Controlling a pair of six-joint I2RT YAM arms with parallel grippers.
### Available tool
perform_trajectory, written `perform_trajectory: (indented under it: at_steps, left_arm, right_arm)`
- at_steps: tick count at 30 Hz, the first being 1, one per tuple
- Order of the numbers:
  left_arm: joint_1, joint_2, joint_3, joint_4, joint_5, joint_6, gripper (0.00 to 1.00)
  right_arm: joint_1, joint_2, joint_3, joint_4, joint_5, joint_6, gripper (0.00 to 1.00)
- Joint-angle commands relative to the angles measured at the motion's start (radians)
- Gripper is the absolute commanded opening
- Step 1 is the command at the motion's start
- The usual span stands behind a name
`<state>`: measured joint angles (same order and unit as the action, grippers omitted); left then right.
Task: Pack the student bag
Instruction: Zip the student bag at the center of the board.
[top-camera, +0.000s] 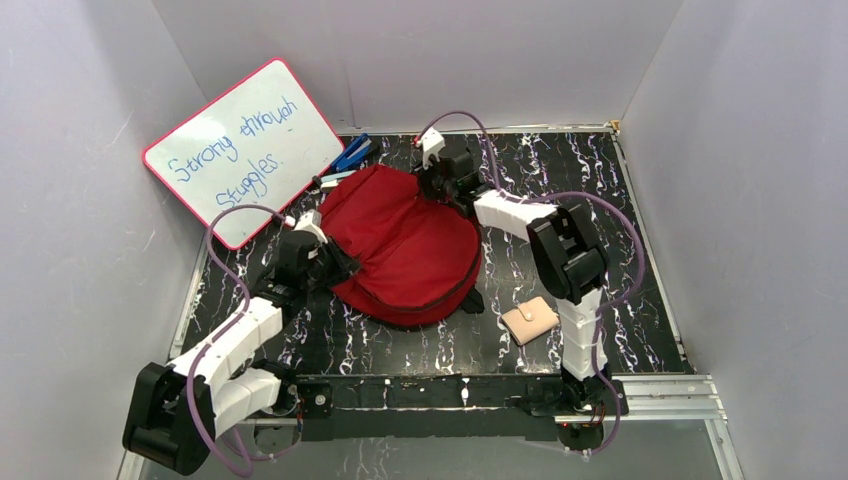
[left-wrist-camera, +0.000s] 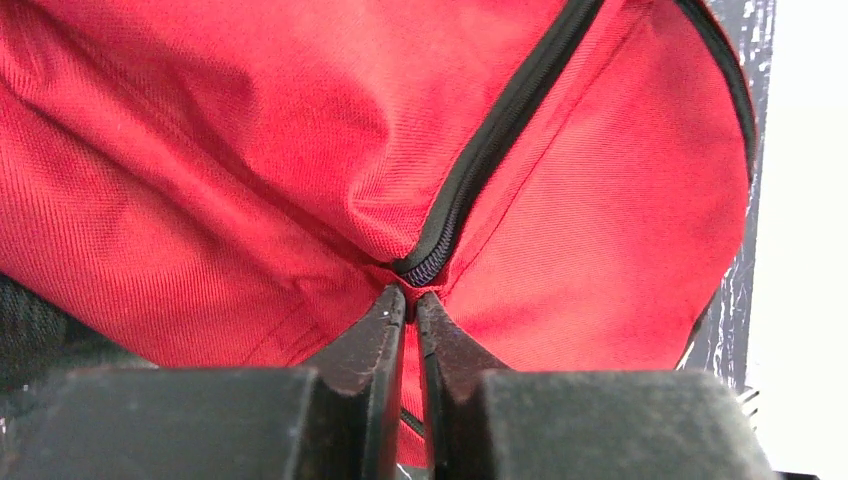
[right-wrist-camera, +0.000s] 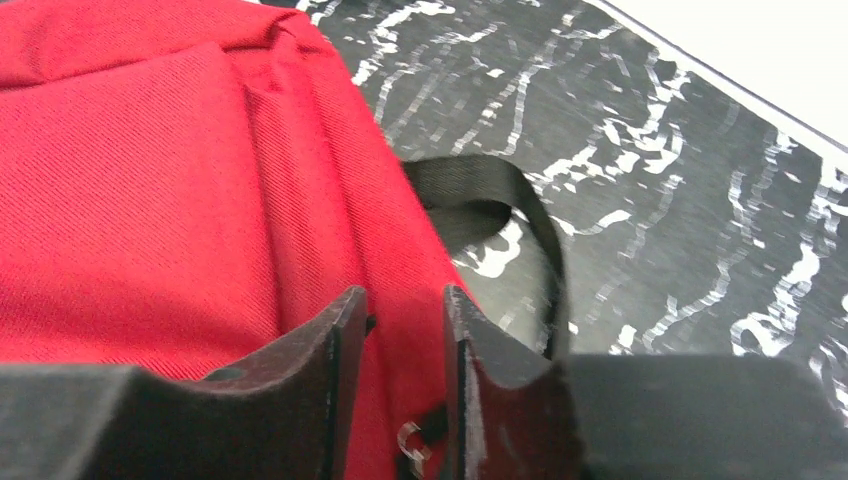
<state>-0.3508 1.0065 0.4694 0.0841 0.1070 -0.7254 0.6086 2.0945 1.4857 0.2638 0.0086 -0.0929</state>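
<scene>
Beige wallet (top-camera: 530, 320) lay nearest the bases, with the student bag (top-camera: 405, 245) behind it on the table (top-camera: 640, 260). Only the left wrist view showed the left gripper (left-wrist-camera: 411, 297) pinched tight on bag fabric at the zipper (left-wrist-camera: 480, 160) end. Only the right wrist view showed the right gripper (right-wrist-camera: 405, 295) with jaws narrowly parted at the bag's edge, beside a black strap (right-wrist-camera: 500, 185).

table (top-camera: 590, 180): black marbled | on it: student bag (top-camera: 410, 250), beige wallet (top-camera: 530, 321), whiteboard (top-camera: 240, 150), blue item (top-camera: 351, 154)
</scene>
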Motion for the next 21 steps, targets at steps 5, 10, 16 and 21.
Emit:
perform_trajectory:
  at_steps: [5, 10, 16, 21]
  left_arm:
    - [-0.001, 0.065, 0.223, -0.186, -0.027, 0.198, 0.47]
    - [-0.025, 0.088, 0.372, -0.233, -0.007, 0.332, 0.51]
    - [-0.248, 0.154, 0.502, -0.244, -0.007, 0.464, 0.54]
    - [-0.509, 0.266, 0.582, -0.252, -0.155, 0.557, 0.58]
  right_arm:
    - [-0.057, -0.376, -0.174, 0.007, 0.059, 0.123, 0.61]
    - [-0.099, -0.522, -0.238, -0.267, 0.168, 0.314, 0.65]
    - [-0.411, -0.572, -0.341, -0.555, -0.137, 0.553, 0.69]
    - [-0.583, -0.706, -0.509, -0.528, -0.202, 0.59, 0.7]
